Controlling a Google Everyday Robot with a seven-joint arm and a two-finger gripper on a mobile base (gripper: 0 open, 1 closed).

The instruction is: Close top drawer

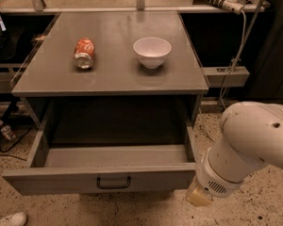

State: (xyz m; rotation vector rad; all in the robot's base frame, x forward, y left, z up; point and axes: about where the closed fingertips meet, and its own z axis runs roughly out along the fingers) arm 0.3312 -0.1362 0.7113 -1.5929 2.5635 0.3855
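The top drawer (104,180) is pulled far out of the grey cabinet and is empty inside. Its flat front panel faces me, with a small dark loop handle (113,182) at its centre. My white arm (245,145) comes in from the lower right. Its wrist end (200,194) sits just beside the right end of the drawer front. My gripper is in view just below the wrist.
A red soda can (84,53) lies on its side on the cabinet top (113,74), with a white bowl (152,51) to its right. A power strip and cable (226,4) hang at the back right. The floor (273,206) is speckled. A white shoe (9,219) is at the bottom left.
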